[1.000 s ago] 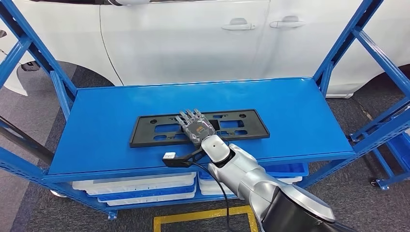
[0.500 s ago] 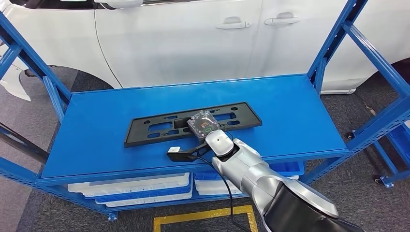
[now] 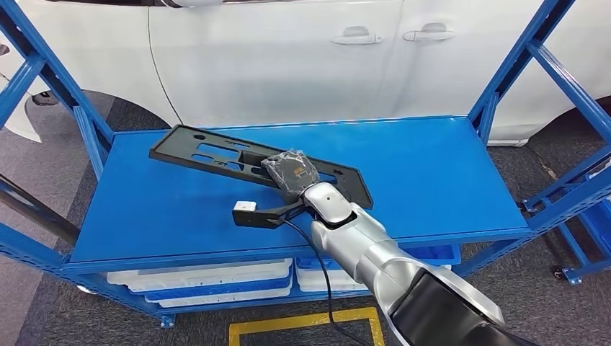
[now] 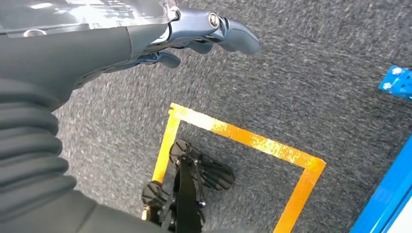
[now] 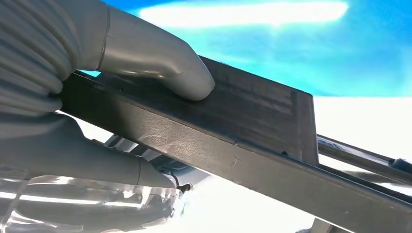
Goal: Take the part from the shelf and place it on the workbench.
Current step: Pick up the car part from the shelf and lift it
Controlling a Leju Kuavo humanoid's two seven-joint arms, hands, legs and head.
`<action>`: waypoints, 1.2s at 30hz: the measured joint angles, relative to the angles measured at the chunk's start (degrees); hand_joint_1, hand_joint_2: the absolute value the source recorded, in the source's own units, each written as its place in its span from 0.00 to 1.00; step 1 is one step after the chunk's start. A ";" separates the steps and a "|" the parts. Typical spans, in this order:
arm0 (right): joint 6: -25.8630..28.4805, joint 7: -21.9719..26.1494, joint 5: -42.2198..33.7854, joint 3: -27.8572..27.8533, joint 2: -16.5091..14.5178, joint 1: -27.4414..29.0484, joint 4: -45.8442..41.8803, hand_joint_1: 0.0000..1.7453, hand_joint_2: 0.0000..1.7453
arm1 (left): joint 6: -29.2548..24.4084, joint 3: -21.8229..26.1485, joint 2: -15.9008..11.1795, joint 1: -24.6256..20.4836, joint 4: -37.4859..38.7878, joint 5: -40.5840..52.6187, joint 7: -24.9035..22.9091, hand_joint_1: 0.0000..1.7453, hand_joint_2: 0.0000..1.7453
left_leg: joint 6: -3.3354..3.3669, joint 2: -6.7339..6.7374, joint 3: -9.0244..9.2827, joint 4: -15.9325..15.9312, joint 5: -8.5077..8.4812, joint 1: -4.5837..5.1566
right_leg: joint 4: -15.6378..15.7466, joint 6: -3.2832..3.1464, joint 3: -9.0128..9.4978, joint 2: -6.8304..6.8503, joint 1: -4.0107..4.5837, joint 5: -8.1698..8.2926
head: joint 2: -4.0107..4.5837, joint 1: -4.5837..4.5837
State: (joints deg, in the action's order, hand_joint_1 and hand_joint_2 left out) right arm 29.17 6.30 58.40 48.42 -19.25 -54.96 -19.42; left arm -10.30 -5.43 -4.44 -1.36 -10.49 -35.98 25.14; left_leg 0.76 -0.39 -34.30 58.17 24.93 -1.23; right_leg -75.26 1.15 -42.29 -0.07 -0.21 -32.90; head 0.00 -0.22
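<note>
A: Biggest first. White car (image 3: 288, 58) across the back, doors shut. In front of it the blue shelf (image 3: 432, 173), flat top deck, angled uprights either side.

B: And the part?

A: Long black slotted part (image 3: 209, 153), lying slantwise over the deck's left-centre, its far end toward the back-left corner. That end looks raised off the blue; the near end sticks out past the right hand (image 3: 292, 171).

B: Grip?

A: The hand holds it. In the right wrist view the grey thumb (image 5: 165, 68) presses flat on one face of the part (image 5: 252, 141), with the rest of the hand wrapped beneath the edge. Fingers themselves are hidden under the part.

B: Left hand?

A: Left hand (image 4: 194, 36) hangs over grey carpet, holding nothing. Dark fingers (image 4: 233, 36) loosely curved, close together, nothing between them.

B: Small stuff?

A: Yellow tape (image 4: 243, 138) marking a corner on the floor. White and blue trays (image 3: 202, 277) stacked under the deck.
</note>
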 joint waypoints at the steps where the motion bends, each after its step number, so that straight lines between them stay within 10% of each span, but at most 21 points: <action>1: -0.34 2.40 -3.26 -1.36 -0.03 0.26 -1.11 1.00 1.00 | -0.05 0.12 0.07 0.02 0.00 -0.01 0.10 0.00 1.00 | -0.03 -0.08 0.03 0.04 0.04 0.00 | 1.15 -0.11 0.36 0.00 -0.02 1.25 | 0.00 -0.01; 5: -6.85 14.86 -22.54 -7.88 -0.29 1.28 -7.93 1.00 1.00 | -1.15 0.76 0.55 0.00 0.00 -0.40 2.35 0.00 1.00 | -0.62 -0.17 0.22 0.03 0.26 0.13 | 15.85 -1.35 6.84 0.04 0.49 7.99 | 0.00 0.05; 10: -27.08 22.42 -49.39 -17.28 0.19 8.21 -25.11 1.00 1.00 | -3.20 2.67 1.21 0.21 -0.01 -1.84 9.07 0.00 1.00 | -2.01 -0.03 0.26 0.59 1.29 0.14 | 18.52 -2.32 8.23 0.24 0.46 8.57 | 0.00 0.14; 15: -37.83 21.55 -65.29 -23.23 3.81 16.95 -46.29 1.00 1.00 | -2.95 4.39 1.58 0.74 0.00 -1.54 12.63 0.00 1.00 | -2.58 0.09 -6.64 15.71 8.20 0.01 | 18.96 -2.81 8.60 0.84 0.41 8.61 | 0.00 0.41; 20: -42.02 20.36 -72.18 -27.51 7.45 21.89 -61.44 1.00 1.00 | -1.93 5.17 1.88 1.23 0.00 -1.07 11.76 0.00 1.00 | -2.28 0.13 -0.05 2.05 1.20 -0.05 | 17.47 -1.84 8.33 0.23 0.38 7.69 | 0.00 0.46; 25: -46.25 19.20 -76.45 -29.42 9.70 24.74 -70.04 1.00 1.00 | -1.87 5.42 2.12 0.95 0.00 -0.61 12.03 0.00 1.00 | -0.49 0.01 0.77 0.19 0.88 0.03 | 16.39 -0.44 7.82 0.03 0.36 6.97 | 0.00 0.32; 29: -49.28 19.81 -78.79 -29.89 10.94 27.47 -75.15 1.00 1.00 | -2.60 5.84 2.27 0.93 0.00 -1.04 12.00 0.00 1.00 | 0.25 0.09 0.73 -0.11 0.59 -0.07 | 3.37 0.61 1.82 0.05 -0.06 0.36 | 0.00 0.02; 31: -50.23 20.29 -79.15 -29.87 11.32 29.64 -77.34 1.00 1.00 | -2.99 6.12 2.33 0.96 0.00 -1.18 11.95 0.00 1.00 | 0.27 0.02 0.72 -0.07 0.60 -0.05 | 0.22 0.71 0.28 0.05 -0.18 0.05 | 0.00 0.02; 36: -52.03 21.21 -79.48 -29.78 12.25 32.89 -81.92 1.00 1.00 | -3.64 6.78 2.61 0.91 0.00 -1.15 11.75 0.00 1.00 | -0.42 -0.10 0.84 0.01 0.76 0.15 | 16.84 -0.44 8.34 0.04 0.21 7.21 | 0.00 0.01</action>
State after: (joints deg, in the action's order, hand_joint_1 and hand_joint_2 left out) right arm -22.86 27.51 -21.09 18.64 -6.99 -22.07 -101.34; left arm -13.94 1.34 -1.83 -0.44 -10.49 -37.13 36.89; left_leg 0.34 -0.49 -33.45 58.18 25.68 -1.09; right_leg -58.42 0.71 -33.95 -0.03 -0.01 -25.69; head 0.00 -0.22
